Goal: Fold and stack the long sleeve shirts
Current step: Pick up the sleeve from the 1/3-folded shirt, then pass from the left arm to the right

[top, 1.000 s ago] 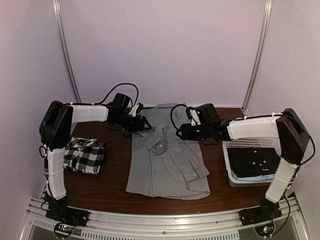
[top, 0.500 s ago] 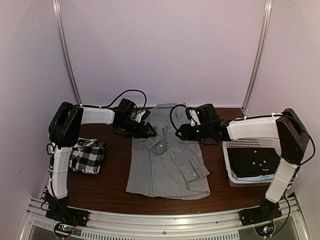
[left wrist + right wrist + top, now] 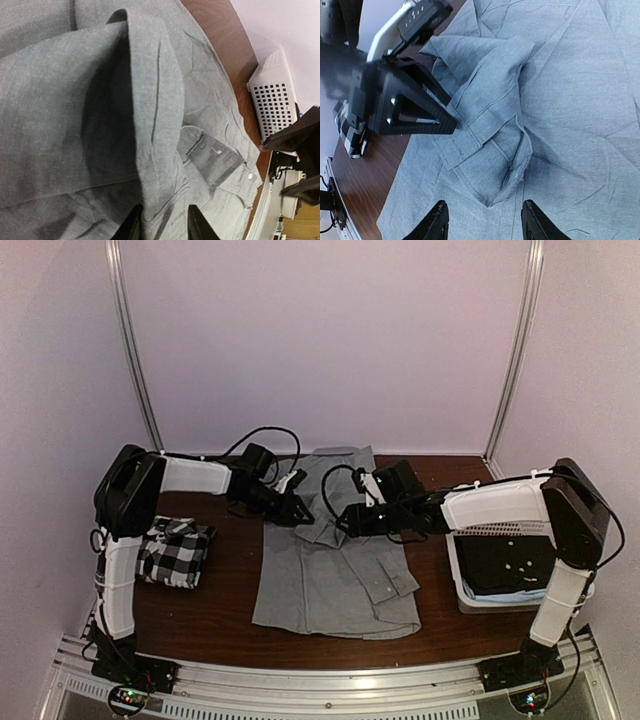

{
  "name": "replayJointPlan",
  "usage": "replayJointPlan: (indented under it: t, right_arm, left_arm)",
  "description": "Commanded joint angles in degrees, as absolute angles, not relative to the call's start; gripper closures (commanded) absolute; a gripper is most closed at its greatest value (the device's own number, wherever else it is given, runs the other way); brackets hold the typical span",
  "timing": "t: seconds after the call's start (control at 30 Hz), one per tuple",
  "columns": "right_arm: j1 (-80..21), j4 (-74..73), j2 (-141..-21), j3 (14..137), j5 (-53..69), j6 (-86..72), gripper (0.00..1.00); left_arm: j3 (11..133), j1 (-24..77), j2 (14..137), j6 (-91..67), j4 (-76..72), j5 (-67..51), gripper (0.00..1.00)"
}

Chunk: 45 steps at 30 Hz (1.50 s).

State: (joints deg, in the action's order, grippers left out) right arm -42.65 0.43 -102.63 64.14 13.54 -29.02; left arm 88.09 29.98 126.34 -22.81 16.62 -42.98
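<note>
The grey long sleeve shirt lies spread on the table's middle, its sleeves folded in over the body. The black-and-white checked shirt lies folded at the left. My left gripper is closing, low over the grey shirt's upper left; in the left wrist view its fingertips straddle a raised fold of grey cloth. My right gripper is open just right of it; in the right wrist view a folded sleeve cuff lies ahead of the jaws, beside the left gripper.
A white perforated basket with dark clothes in it stands at the right edge; it also shows in the left wrist view. Bare brown table lies between the two shirts. Walls close in the back and sides.
My left gripper has moved right, onto the grey shirt's upper left. My right gripper has moved left and a little nearer, over the folded sleeve. The two now sit close together.
</note>
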Motion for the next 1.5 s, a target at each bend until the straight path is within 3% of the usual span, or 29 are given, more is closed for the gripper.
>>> replayJointPlan:
  t: [0.0,0.23,0.4,0.7,1.23,1.47]
  right_arm:
    - [-44.21,1.85,-105.0,63.48,11.52,-28.22,0.49]
    - [-44.27,4.02,-104.44,60.76,8.45,-30.15,0.49]
    - [-44.29,6.92,-101.7,56.47,6.12,-31.17,0.42]
    - [-44.44,14.3,-103.0,52.84,8.49,-31.46,0.26]
    - [-45.16,16.62,-111.74,61.07,9.81,-30.08,0.25]
    - [-45.18,17.12,-114.23,63.86,10.1,-30.73,0.28]
  left_arm:
    - [88.01,30.4,123.13,-25.11,14.45,-46.8,0.74]
    - [89.23,31.67,123.13,-29.98,13.17,-47.88,0.89]
    - [90.07,32.14,123.06,-33.63,12.03,-47.88,0.95]
    - [92.34,33.13,123.77,-37.2,11.48,-47.98,0.96]
    - [94.46,33.22,125.32,-38.41,12.0,-47.83,0.96]
    - [94.65,33.55,125.42,-38.32,12.49,-47.41,0.66]
